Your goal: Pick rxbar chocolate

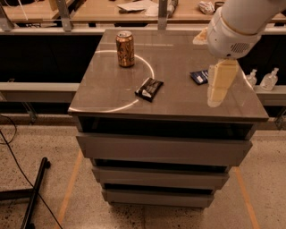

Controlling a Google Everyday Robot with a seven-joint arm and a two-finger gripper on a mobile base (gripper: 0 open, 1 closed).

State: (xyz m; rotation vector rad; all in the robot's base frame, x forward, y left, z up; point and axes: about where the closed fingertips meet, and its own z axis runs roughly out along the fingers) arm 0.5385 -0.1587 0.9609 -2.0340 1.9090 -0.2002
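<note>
The rxbar chocolate (149, 88) is a small flat black bar with a pale end, lying near the middle of the grey cabinet top (111, 96). My gripper (220, 88) hangs from the white arm over the right part of the top, well to the right of the bar and above it. It partly covers the dark blue flat wrapper (199, 76).
A copper-coloured can (125, 48) stands upright at the back left of the top. The cabinet has several drawers (161, 150) below. A wooden bench (111, 10) runs behind. Two small bottles (268, 79) stand on a ledge at right. A black stand leg (35, 188) lies on the floor at left.
</note>
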